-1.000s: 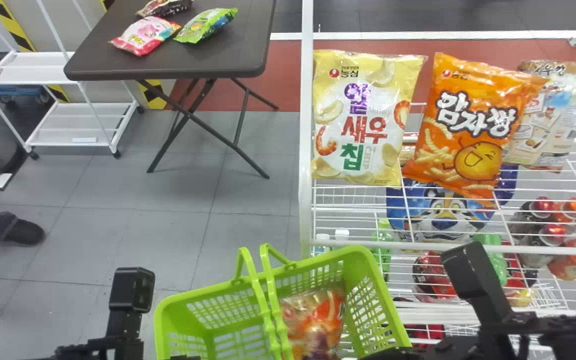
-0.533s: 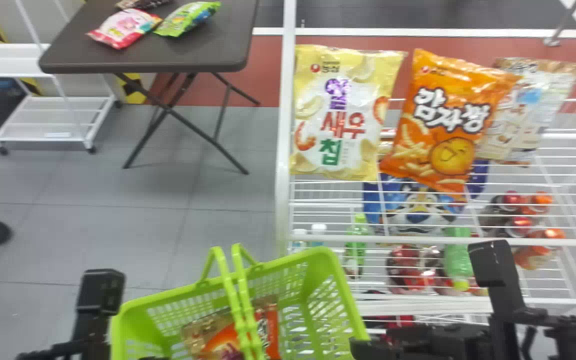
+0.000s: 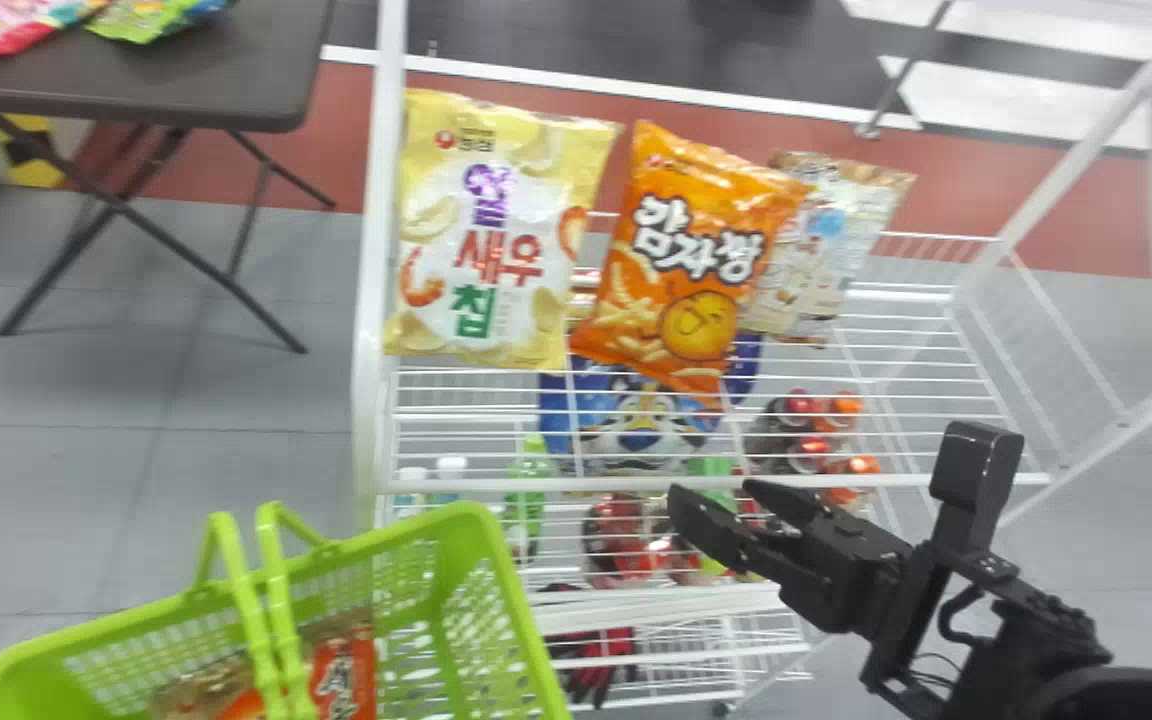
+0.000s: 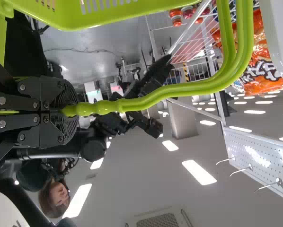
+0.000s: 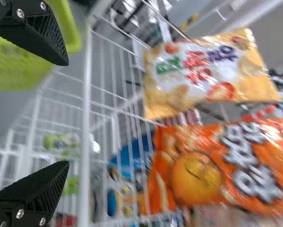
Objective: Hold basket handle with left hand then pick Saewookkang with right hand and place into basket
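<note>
Left side sorted: left claw is clamped on the basket handle, so the hold part is done. Right claw is wide and empty, nothing between its fingers. Pick and place is harder to call. A brown, orange and red snack bag lies in the green basket, off to the left of the right claw and nearer the robot. My read: that's the Saewookkang, already placed, going by its look; can't confirm. If so, only backing off is left. If not, the whole right-hand pick is left, and the pale brown-and-white bag is the other candidate. It's on the wire rack, beyond the right claw and a bit to its right, partly behind the orange bag. Orange one sits about straight ahead of the claw, yellow bag ahead and to the left. Pose: right arm comes in from the lower right, forearm angled forward and left, fingertips around the rack's front rail as the head view has it; can't tell if they clear it. Any reach to the bags probably needs the claw up over that rail first, or it snags. Left claw should just keep its grip so the basket doesn't swing.
</note>
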Robot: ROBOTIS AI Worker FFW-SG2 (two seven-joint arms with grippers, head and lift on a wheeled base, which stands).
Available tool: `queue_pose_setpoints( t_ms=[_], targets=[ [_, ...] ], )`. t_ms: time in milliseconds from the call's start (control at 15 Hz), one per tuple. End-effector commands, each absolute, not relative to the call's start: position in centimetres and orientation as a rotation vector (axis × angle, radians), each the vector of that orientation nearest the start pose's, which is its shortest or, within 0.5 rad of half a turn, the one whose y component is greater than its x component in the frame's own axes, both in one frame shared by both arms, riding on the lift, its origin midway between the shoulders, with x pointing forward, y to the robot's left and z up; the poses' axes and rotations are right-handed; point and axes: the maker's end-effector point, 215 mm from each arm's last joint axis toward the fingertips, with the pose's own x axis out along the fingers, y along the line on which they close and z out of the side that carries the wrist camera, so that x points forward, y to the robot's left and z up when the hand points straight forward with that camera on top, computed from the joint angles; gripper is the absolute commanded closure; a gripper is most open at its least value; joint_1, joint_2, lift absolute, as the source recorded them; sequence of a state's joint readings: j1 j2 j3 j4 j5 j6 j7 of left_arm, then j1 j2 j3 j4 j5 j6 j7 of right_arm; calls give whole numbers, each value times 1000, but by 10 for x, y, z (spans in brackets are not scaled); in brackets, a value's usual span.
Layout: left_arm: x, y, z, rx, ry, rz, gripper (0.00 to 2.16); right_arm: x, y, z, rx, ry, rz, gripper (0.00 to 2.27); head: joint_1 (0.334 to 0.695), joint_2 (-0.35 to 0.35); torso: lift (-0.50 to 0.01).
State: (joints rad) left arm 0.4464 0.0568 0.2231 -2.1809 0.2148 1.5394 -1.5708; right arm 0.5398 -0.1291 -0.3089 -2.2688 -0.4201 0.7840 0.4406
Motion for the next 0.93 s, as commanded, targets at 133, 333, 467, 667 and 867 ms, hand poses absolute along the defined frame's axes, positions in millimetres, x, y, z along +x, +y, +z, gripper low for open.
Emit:
queue_pose_setpoints(
  t_ms=[133, 333, 467, 667, 867],
  targets=[
    [206, 82, -353, -1189, 937, -1227, 2155, 390, -288, -387, 186, 277, 242, 60, 695, -350, -15],
    [205, 80, -352, -1196, 934, -1228, 2155, 381, -294, -386, 144, 170, 195, 60, 695, -350, -15],
    [204, 79, -353, -1201, 936, -1226, 2155, 375, -291, -393, 161, 165, 183, 60, 695, -350, -15],
    [201, 77, -355, -1214, 937, -1221, 2155, 370, -269, -397, 164, 167, 214, 60, 695, -350, -15],
    [198, 78, -356, -1219, 942, -1214, 2155, 366, -251, -401, 166, 178, 241, 60, 695, -350, -15]
  ],
)
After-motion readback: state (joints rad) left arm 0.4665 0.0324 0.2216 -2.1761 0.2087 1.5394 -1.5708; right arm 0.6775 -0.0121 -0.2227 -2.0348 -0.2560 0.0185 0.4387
